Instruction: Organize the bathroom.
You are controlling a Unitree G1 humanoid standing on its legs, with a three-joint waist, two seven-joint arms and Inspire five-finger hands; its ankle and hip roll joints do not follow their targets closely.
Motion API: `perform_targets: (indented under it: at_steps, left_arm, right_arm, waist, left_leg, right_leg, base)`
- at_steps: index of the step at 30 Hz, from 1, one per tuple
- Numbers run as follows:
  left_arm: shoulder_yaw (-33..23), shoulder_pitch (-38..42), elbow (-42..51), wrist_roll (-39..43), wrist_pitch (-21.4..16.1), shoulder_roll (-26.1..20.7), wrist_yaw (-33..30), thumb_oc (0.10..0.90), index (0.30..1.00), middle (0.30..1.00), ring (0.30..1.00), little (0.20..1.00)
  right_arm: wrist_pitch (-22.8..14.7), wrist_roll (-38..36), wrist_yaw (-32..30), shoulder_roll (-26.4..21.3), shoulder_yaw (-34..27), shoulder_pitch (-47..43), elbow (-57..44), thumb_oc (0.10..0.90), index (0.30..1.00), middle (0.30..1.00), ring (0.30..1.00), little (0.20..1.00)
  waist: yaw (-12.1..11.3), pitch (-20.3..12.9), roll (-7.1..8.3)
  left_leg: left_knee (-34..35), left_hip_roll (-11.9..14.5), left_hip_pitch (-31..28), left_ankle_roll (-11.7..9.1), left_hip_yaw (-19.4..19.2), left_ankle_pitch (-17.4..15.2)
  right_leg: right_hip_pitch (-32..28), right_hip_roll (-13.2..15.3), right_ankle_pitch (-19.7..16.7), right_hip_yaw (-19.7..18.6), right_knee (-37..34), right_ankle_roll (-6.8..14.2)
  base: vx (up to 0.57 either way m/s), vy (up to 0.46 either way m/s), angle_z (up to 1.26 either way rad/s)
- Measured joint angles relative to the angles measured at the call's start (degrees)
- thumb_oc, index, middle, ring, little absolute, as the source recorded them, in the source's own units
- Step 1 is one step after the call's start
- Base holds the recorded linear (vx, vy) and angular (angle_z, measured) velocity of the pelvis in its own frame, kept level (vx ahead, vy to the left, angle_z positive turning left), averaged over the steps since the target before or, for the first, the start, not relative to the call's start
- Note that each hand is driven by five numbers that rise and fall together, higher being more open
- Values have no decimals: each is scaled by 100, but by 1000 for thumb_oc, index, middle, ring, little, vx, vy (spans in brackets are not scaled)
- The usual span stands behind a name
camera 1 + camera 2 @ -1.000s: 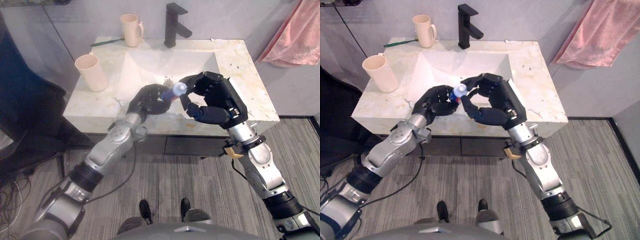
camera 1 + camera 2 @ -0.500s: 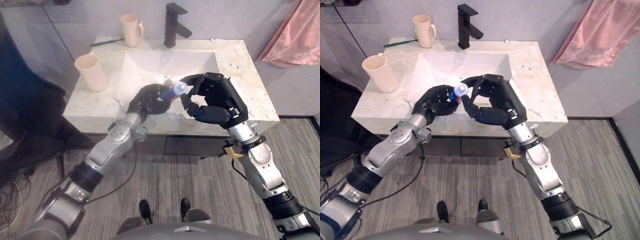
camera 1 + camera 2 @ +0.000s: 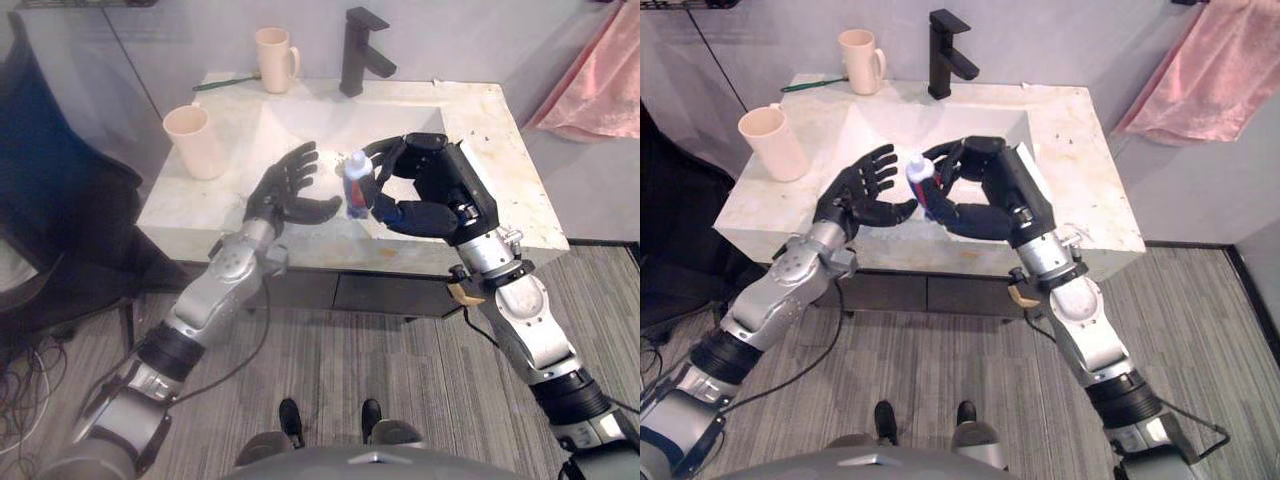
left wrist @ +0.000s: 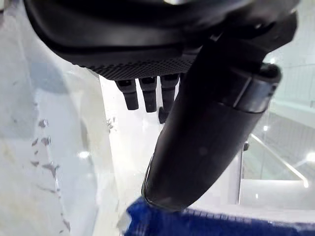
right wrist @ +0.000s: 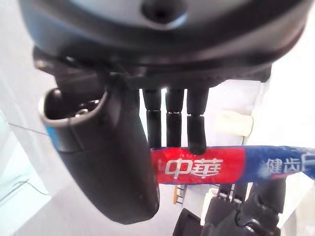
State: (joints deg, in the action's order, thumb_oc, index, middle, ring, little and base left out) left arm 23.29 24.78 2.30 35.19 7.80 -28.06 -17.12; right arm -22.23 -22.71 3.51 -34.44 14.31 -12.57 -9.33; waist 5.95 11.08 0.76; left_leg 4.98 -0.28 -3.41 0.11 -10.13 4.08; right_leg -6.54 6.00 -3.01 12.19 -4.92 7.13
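My right hand [image 3: 440,190] pinches the toothpaste tube [image 3: 356,186] between thumb and curled fingers, cap up, roughly upright, in the air above the front part of the sink basin [image 3: 330,130]; the right wrist view shows the fingers [image 5: 197,129] lying across the tube's red and blue body. My left hand [image 3: 288,192] is spread, fingers straight, palm toward the tube, just beside it at its 9 o'clock and not touching it. The marble vanity top [image 3: 480,150] carries a beige cup [image 3: 194,142] at 10 o'clock from the tube near the left edge, a second beige mug [image 3: 276,59] at 11 o'clock near the back, a green toothbrush [image 3: 225,84] lying beside that mug, and a black faucet [image 3: 362,38] at 12 o'clock. Judgement: the step in hand is the tube's transfer to my right hand, which now appears to carry it alone. Next move probably calls for carrying the tube to a cup and lowering it in without tipping the cup; which cup, I cannot tell.
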Motion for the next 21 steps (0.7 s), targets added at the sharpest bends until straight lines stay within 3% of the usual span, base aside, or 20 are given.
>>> perform_targets:
  at_steps: [7, 15, 16, 19, 21]
  left_arm:
    - [-191, 1, 2, -294, 0, -19, -15, 800, 900, 900, 900, 900]
    - [-404, -260, 446, -895, 2, -114, -45, 800, 900, 900, 900, 900]
    - [-398, -331, 560, -1059, 2, -103, -50, 800, 900, 900, 900, 900]
    - [-397, -552, 702, -1245, 3, -31, -113, 800, 900, 900, 900, 900]
    - [-397, -552, 702, -1245, 3, -31, -113, 800, 900, 900, 900, 900]
  right_arm:
    - [-125, 267, -690, -129, 24, -477, 106, 400, 300, 300, 300, 300]
    - [-373, 610, -2024, -134, 22, -1094, 242, 400, 300, 300, 300, 300]
    - [-484, 698, -2301, -105, 20, -1188, 249, 400, 300, 300, 300, 300]
    - [-604, 873, -2541, -27, 70, -1448, 278, 400, 300, 300, 300, 300]
    - [-604, 873, -2541, -27, 70, -1448, 278, 400, 300, 300, 300, 300]
  waist:
    - [-196, 0, 0]
    - [-509, 1, 1]
    - [-677, 1, 2]
    - [-875, 22, 33]
    - [-875, 22, 33]
  left_leg:
    - [-1, -4, 1, -1, 123, 28]
    - [-4, -14, 61, -18, 298, 76]
    - [-6, -30, 68, -29, 352, 84]
    - [-215, -32, 190, -102, 432, 77]
    - [-215, -32, 190, -102, 432, 77]
  right_leg:
    - [-57, 0, 4, 113, -3, -4]
    - [-90, -6, 39, 301, -4, -21]
    - [-106, -16, 56, 340, -3, -25]
    - [-136, -13, 117, 428, 28, -35]
    - [-136, -13, 117, 428, 28, -35]
  base:
    - [24, -30, 9]
    - [34, -39, 13]
    - [5, -16, 8]
    - [16, -62, 14]
    - [9, -25, 30]
